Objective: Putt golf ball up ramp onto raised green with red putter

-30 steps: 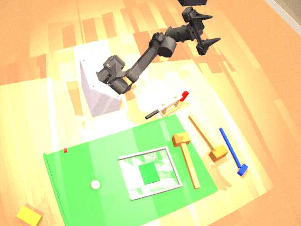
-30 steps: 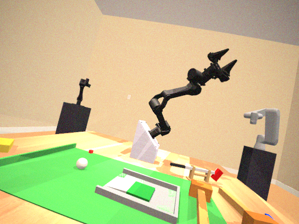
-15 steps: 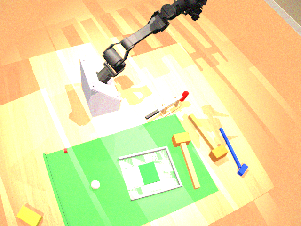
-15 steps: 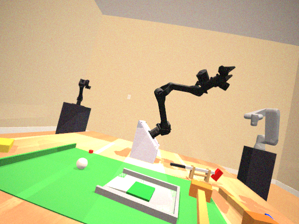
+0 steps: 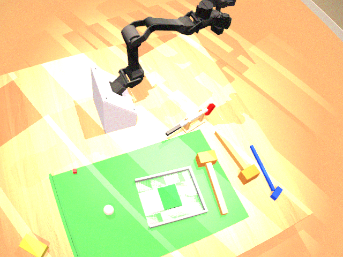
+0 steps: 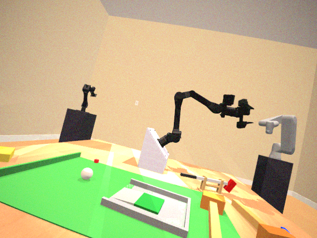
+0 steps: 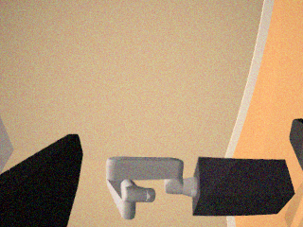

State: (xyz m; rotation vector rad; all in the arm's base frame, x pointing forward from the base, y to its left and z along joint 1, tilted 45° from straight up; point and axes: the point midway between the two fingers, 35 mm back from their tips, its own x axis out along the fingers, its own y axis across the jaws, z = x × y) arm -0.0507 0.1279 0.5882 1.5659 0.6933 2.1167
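Approach step: the gripper (image 6: 247,115), fingers spread and holding nothing, is hanging high at right of the exterior view, needing to descend to the red putter (image 5: 193,117) on its stand.

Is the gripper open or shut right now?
Open, holding nothing. In the exterior view the gripper has its two fingers spread wide with only wall between them, high above the table; the red putter lies on its wooden stand.

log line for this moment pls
phase: approach | gripper: open, empty, high in the air | red putter: on its stand, untouched | golf ball: on the green mat
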